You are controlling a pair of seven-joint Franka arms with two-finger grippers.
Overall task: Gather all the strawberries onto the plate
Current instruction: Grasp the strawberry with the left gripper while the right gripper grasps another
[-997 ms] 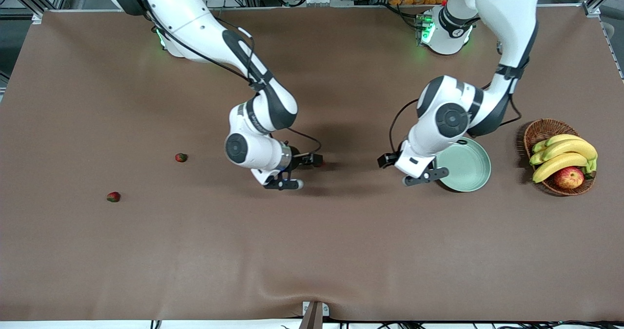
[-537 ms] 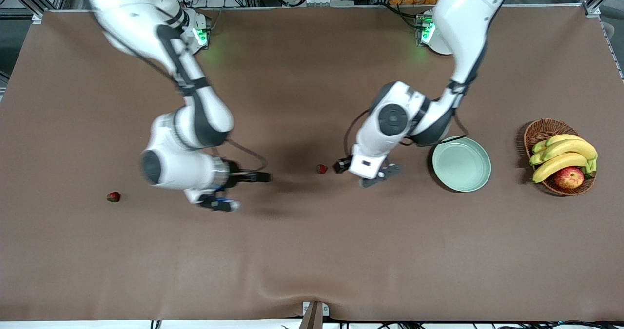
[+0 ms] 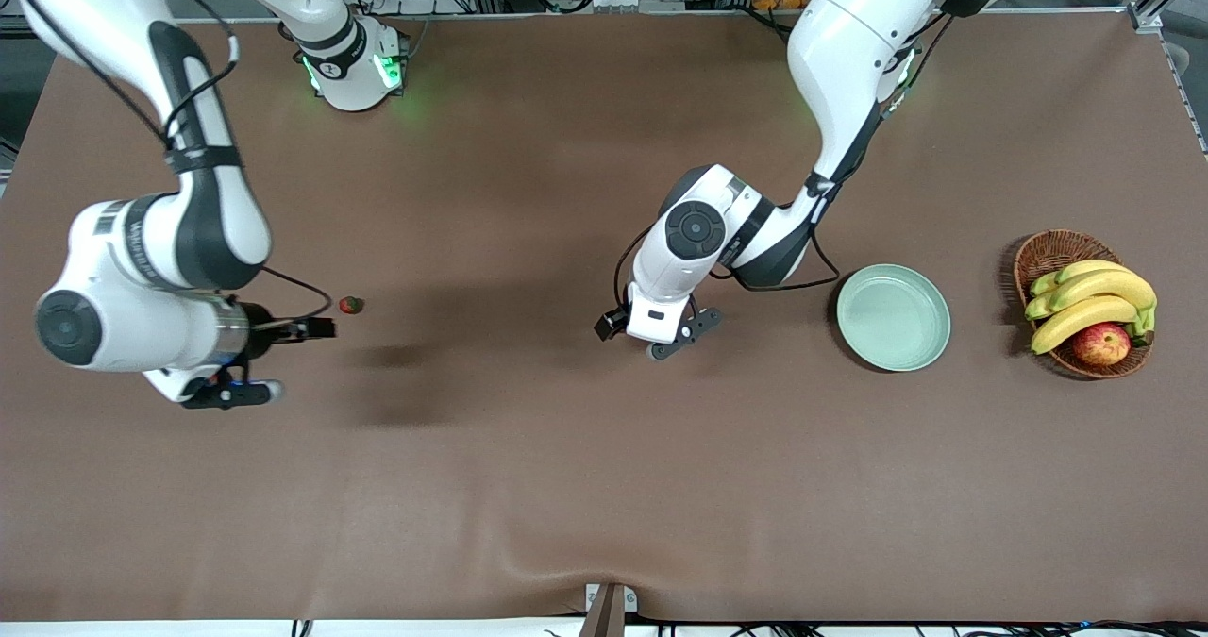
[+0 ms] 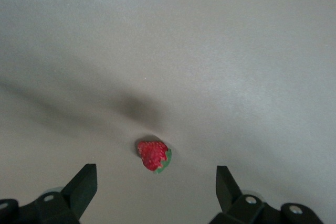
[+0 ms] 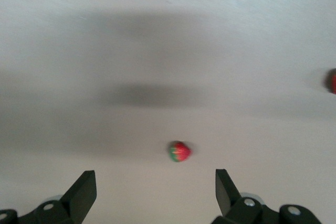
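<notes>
One strawberry (image 3: 351, 305) lies on the brown table toward the right arm's end. My right gripper (image 3: 300, 360) hangs open beside it. The right wrist view shows a strawberry (image 5: 179, 151) on the table just ahead of the open right gripper (image 5: 156, 182), and another strawberry (image 5: 332, 81) at the picture's edge. My left gripper (image 3: 634, 340) is open over the middle of the table and covers a strawberry in the front view. That strawberry (image 4: 154, 156) lies just ahead of the open left gripper (image 4: 156, 182). The mint-green plate (image 3: 893, 321) is empty, toward the left arm's end.
A wicker basket (image 3: 1043, 255) with bananas (image 3: 1095, 302) and an apple (image 3: 1100, 343) stands beside the plate at the left arm's end of the table. The brown cloth has a crease near the front edge.
The right arm has swung from the middle strawberry to its own end of the table. The left arm has moved from the plate to over the middle strawberry. Both grippers stayed open.
</notes>
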